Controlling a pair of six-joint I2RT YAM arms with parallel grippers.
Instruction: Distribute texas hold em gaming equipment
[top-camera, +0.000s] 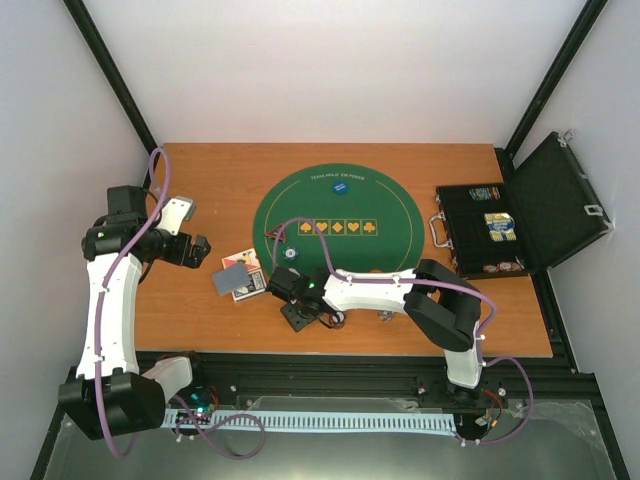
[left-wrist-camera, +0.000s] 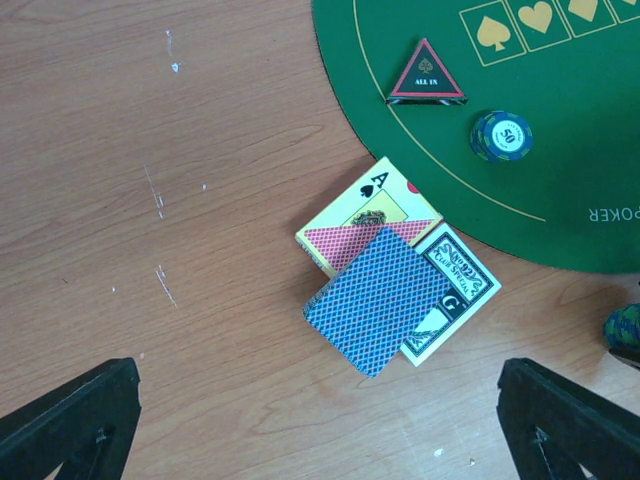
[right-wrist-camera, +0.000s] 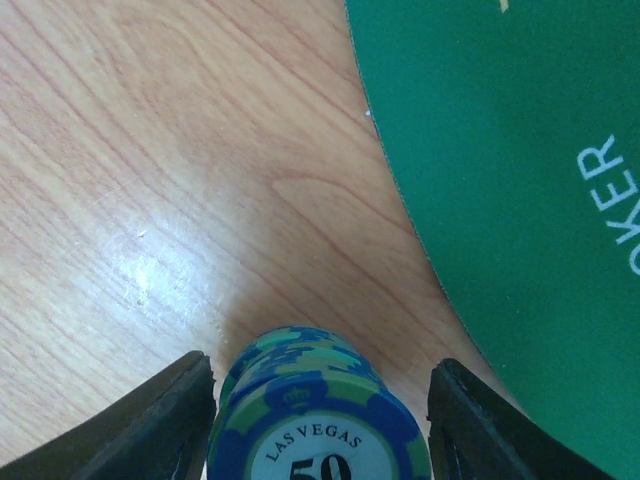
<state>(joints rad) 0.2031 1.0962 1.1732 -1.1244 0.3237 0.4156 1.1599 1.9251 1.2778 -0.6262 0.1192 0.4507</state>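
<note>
Our right claw (right-wrist-camera: 322, 368) straddles a stack of blue-green striped chips (right-wrist-camera: 320, 430) on the smooth wooden table (right-wrist-camera: 150, 150), just off the curved edge of the green felt mat (right-wrist-camera: 520, 150) (gripping or merely flanking, we cannot tell). Our left claw (left-wrist-camera: 315, 375) hangs spread wide over open wood near overlapping cards (left-wrist-camera: 380, 300). A triangular marker (left-wrist-camera: 427, 75) and another chip stack (left-wrist-camera: 502, 136) sit on the felt.

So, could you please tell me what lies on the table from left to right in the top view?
The playing cards → chip stack on the mat → blue disc → black case.
</note>
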